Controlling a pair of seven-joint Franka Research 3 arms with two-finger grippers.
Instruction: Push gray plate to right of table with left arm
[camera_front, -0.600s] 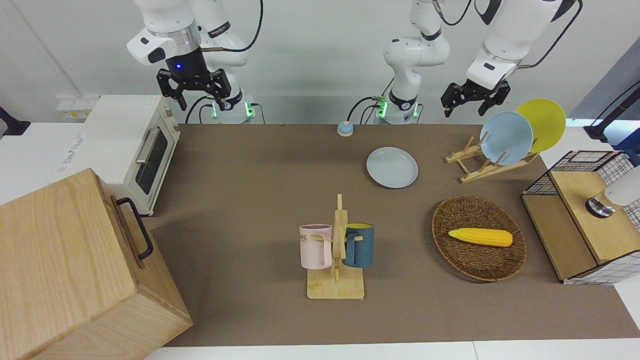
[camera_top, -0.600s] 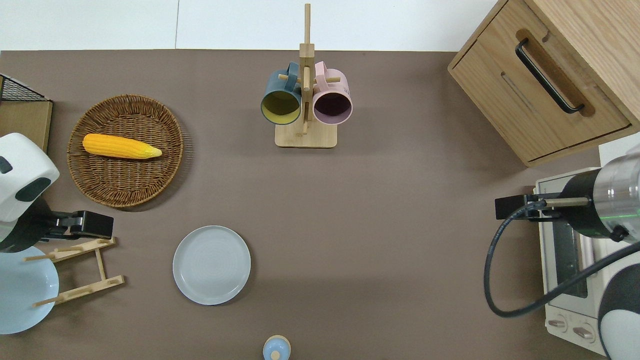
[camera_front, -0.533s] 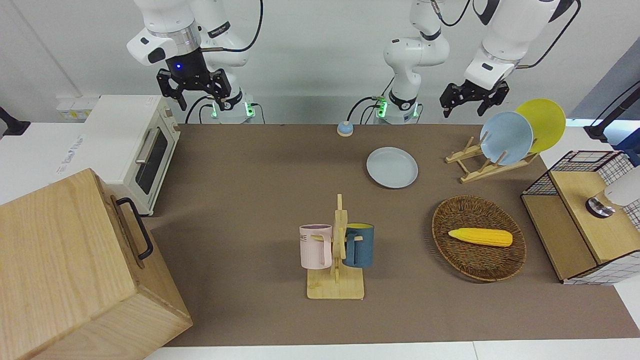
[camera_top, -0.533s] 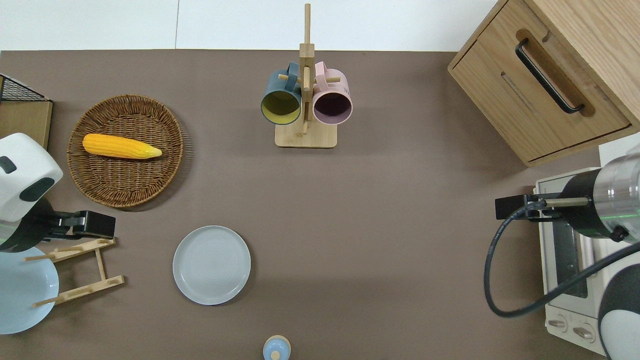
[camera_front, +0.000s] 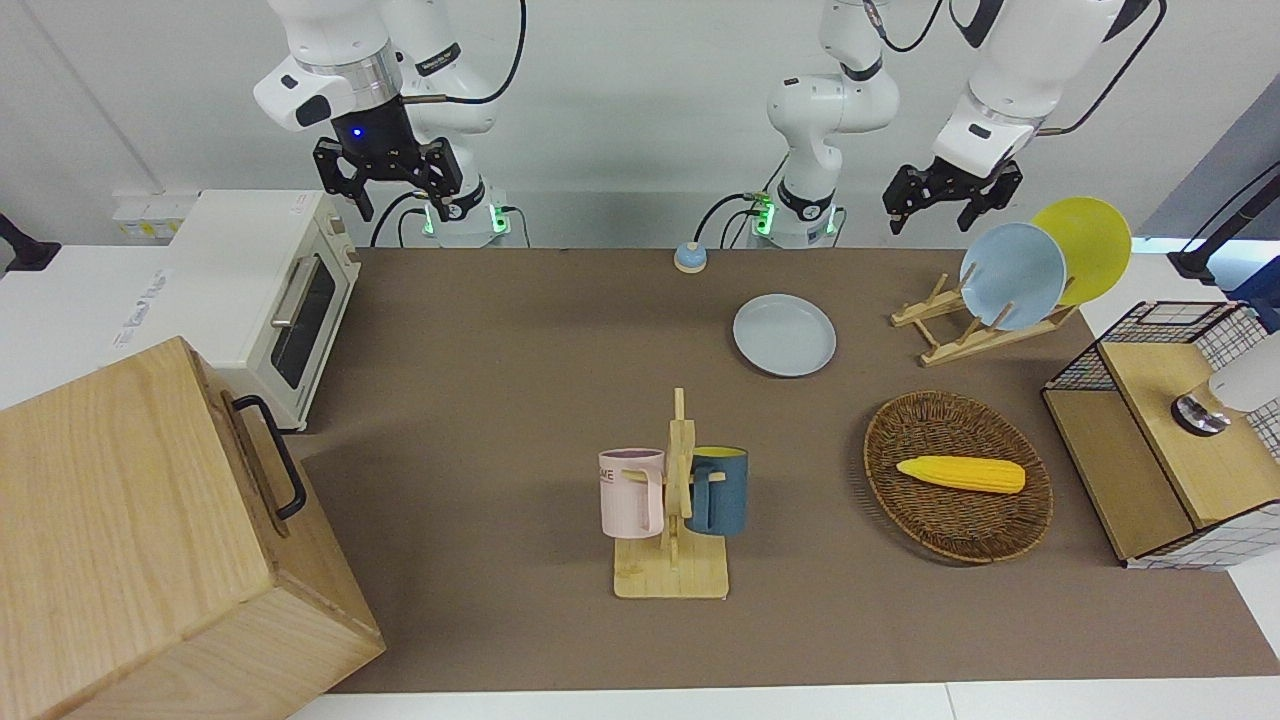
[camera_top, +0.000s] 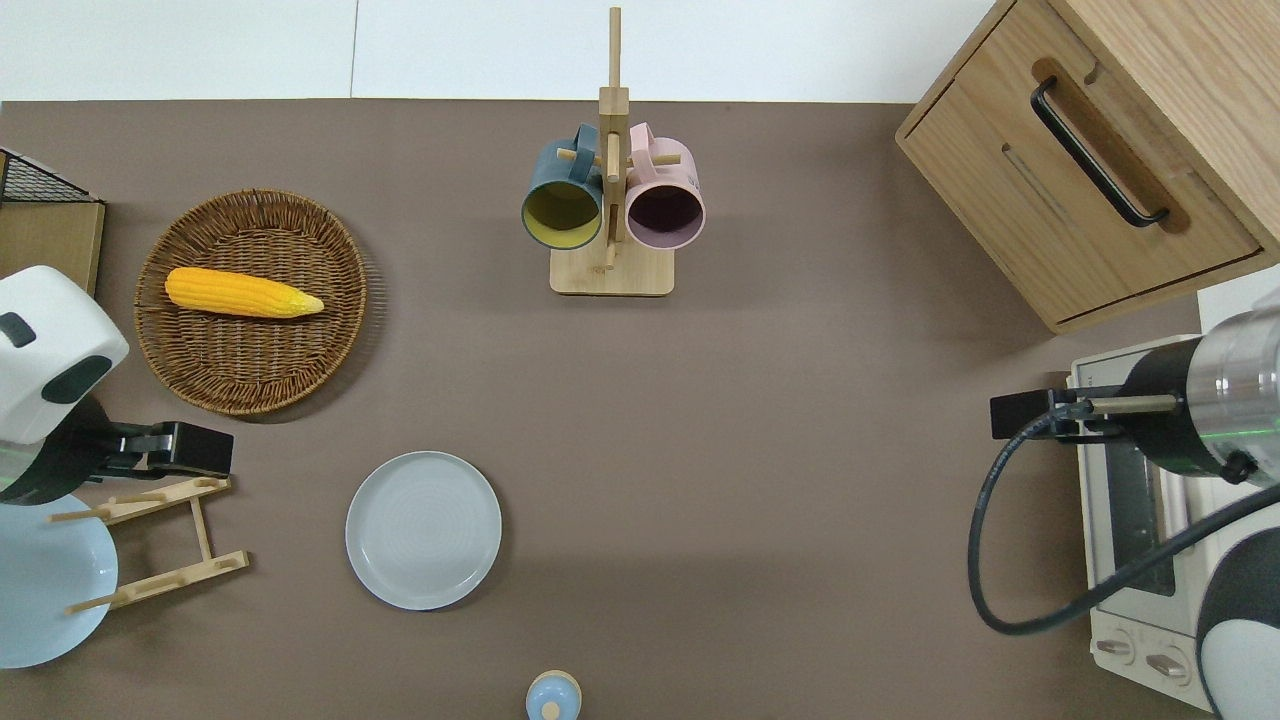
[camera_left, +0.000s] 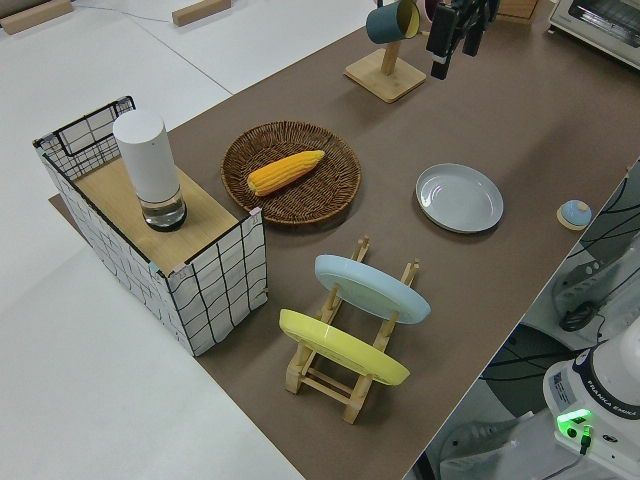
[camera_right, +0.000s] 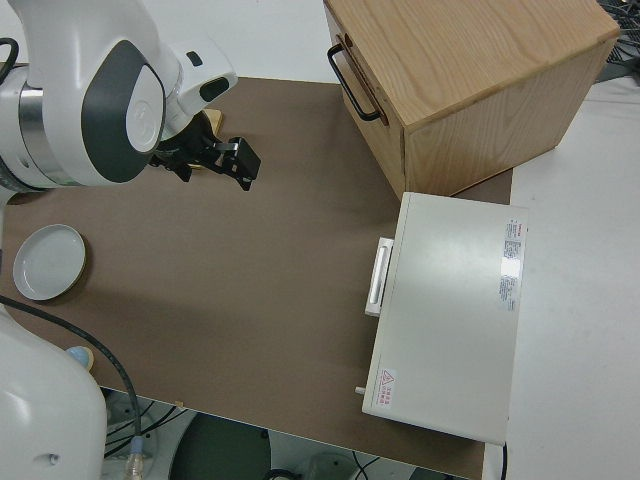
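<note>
On the brown desk (camera_front: 520, 330), toward the left arm's end and fairly near the robots, the gray plate (camera_front: 784, 335) lay flat and alone, with bare surface all round it. A wooden plate rack (camera_front: 965, 325) holding a sky-blue plate (camera_front: 1012, 275) and a yellow plate (camera_front: 1085, 245) stood beside it toward that same end, and a wicker basket (camera_front: 958, 474) with a corn cob (camera_front: 961, 473) lay farther from the robots. A small blue knob (camera_front: 690, 258) sat near the plate, nearer the robots.

The left gripper (camera_front: 950, 195) hung in the air over the rack's edge, well apart from the plate; its fingers looked spread and held nothing. The right arm was parked, its gripper (camera_front: 388, 172) likewise spread and empty.

The push had not begun. The plate looked stiff, light and glossy, so it would likely slide easily on the matte desk but might spin away if struck off-center. Its low rim on the side toward the rack seemed the best place to press, fingers set low against it, driving it toward the toaster oven (camera_front: 265, 300) while staying clear of the mug stand (camera_front: 672, 500).
</note>
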